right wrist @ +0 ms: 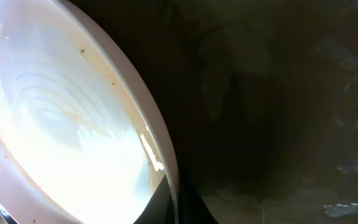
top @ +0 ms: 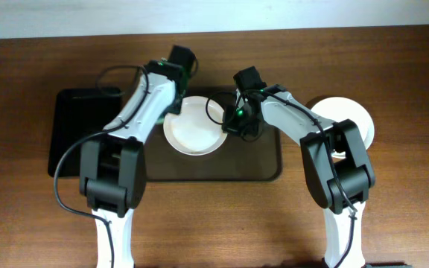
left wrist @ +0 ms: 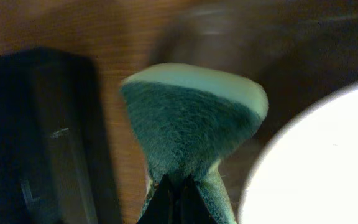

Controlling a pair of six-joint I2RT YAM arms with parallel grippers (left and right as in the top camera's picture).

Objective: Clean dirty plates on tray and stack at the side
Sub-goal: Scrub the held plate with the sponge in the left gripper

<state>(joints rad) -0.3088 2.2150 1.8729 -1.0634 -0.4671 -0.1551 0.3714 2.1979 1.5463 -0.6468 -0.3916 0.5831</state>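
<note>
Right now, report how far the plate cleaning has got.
Done: a side plate sits off the tray, at the right. In hand: right fingers pinch the tray plate by its rim; left fingers grip a green sponge beside it. Left: that plate shows brown streaks, needs wiping, stacking.

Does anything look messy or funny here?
Yes. The plate that the right gripper pinches by its rim has thin brown streaks and tiny dark specks, so it is dirty. The green sponge looks squashed too: the left gripper squeezes its bottom end, so it fans out.
</note>
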